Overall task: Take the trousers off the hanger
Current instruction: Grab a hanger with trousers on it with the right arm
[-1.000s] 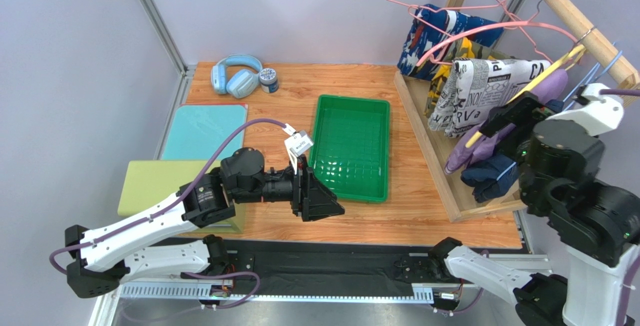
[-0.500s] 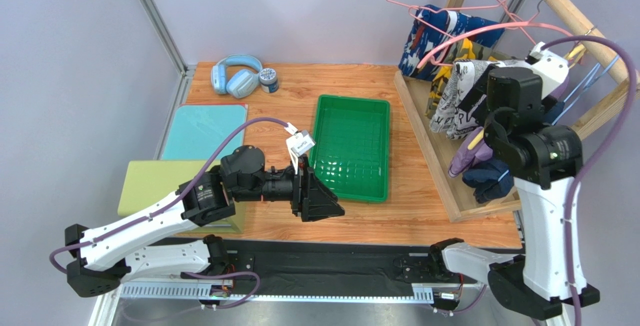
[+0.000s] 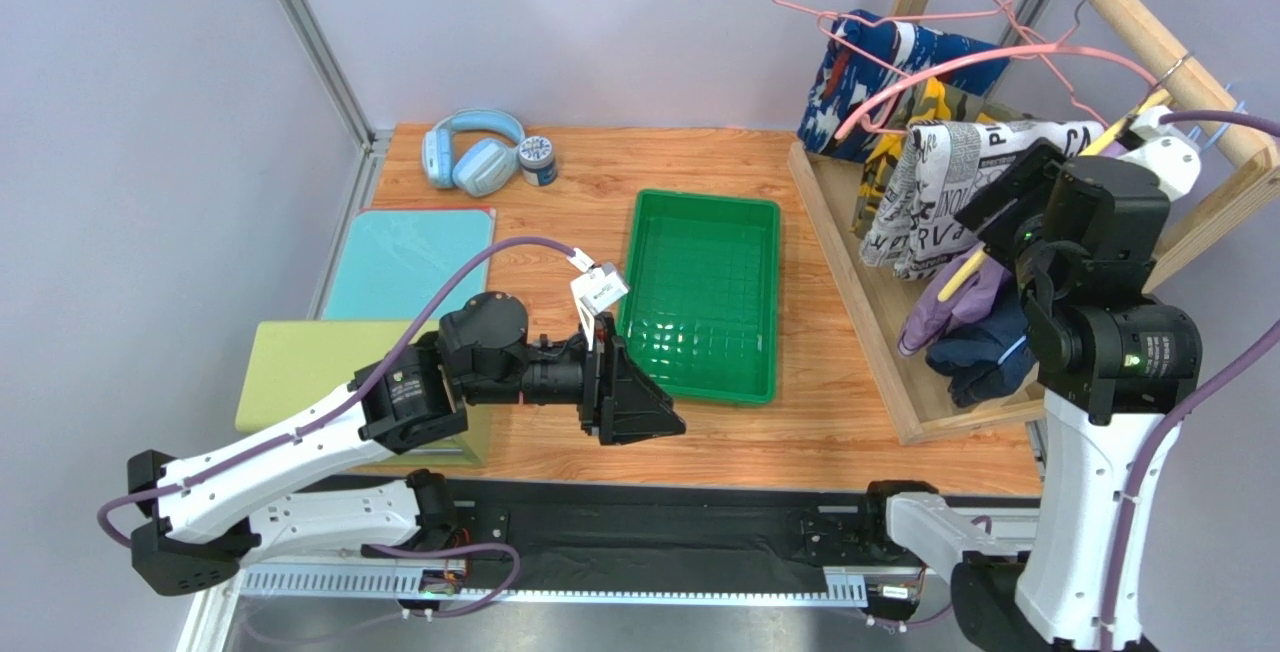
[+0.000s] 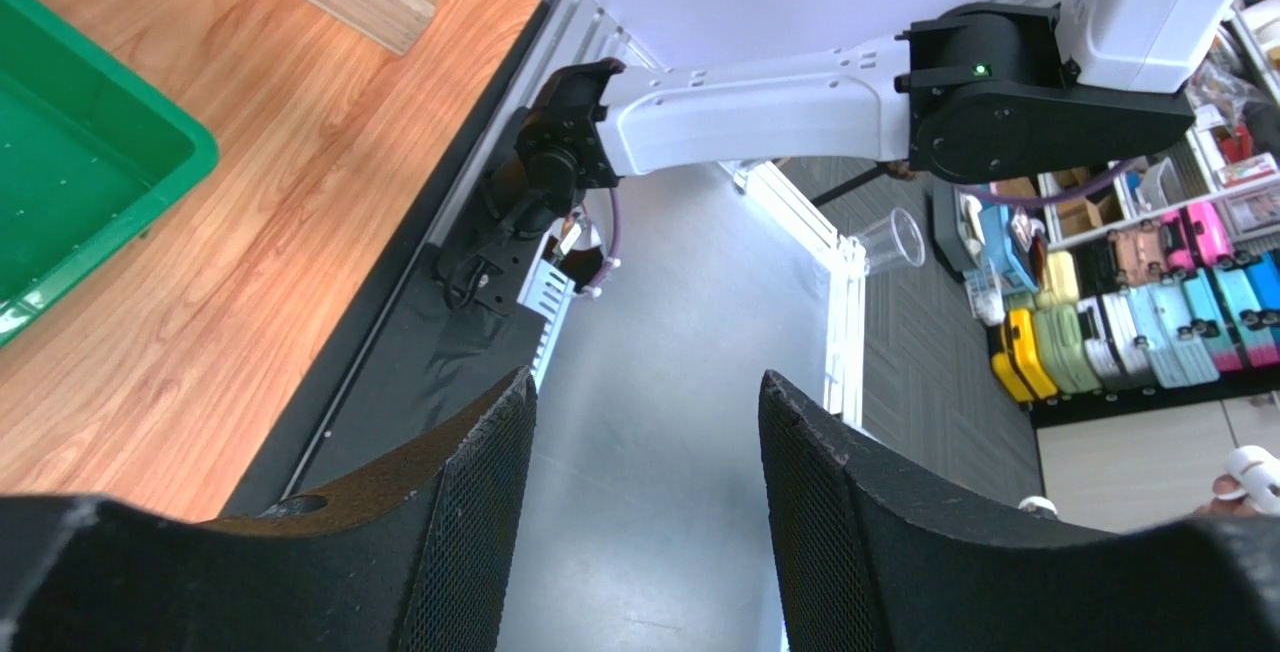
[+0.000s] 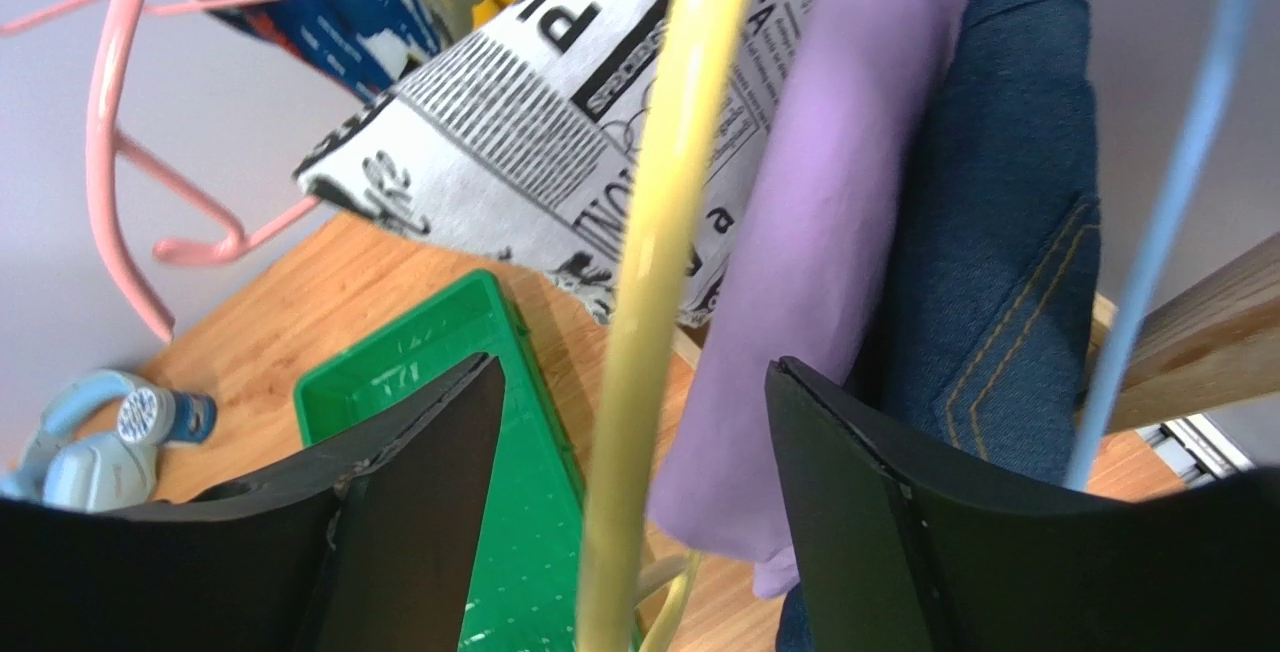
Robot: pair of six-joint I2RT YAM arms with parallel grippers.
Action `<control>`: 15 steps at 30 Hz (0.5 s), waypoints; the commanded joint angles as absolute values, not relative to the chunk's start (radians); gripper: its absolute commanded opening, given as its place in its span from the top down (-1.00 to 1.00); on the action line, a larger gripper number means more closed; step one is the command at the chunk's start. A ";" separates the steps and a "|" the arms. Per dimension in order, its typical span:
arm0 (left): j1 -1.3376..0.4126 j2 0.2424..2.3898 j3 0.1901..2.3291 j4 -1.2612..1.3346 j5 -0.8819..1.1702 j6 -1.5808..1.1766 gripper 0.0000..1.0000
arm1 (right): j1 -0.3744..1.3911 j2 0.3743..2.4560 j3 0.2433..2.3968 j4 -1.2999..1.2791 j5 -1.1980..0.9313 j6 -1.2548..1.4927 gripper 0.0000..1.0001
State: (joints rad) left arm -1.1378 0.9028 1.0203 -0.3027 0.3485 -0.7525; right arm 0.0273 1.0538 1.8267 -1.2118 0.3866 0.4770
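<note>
Five small trousers hang on a wooden rack at the right: purple, denim, newsprint, camouflage and blue abstract print. My right gripper is open at the hangers. In the right wrist view its jaws straddle the yellow hanger bar, with the purple trousers draped beside the bar and the denim behind. My left gripper is open and empty, low by the table's near edge, looking past that edge at the floor.
A green tray lies mid-table. Blue headphones and a small jar sit at the back left. A teal mat and a yellow-green block lie at the left. Pink hangers and a blue hanger crowd the rack.
My right arm has shifted slightly at the hangers, and its open jaws now straddle the yellow hanger. My left arm has not moved.
</note>
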 commanded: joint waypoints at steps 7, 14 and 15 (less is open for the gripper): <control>-1.141 0.929 1.041 -0.445 0.247 -0.867 -0.50 | -0.224 1.048 1.848 -1.121 -0.020 0.429 -0.28; -1.141 0.936 1.055 -0.564 0.193 -0.891 -0.54 | -0.230 1.048 1.873 -1.120 -0.005 0.403 0.10; -1.141 0.931 1.057 -0.578 0.172 -0.893 -0.57 | -0.232 1.046 1.871 -1.118 -0.003 0.390 0.19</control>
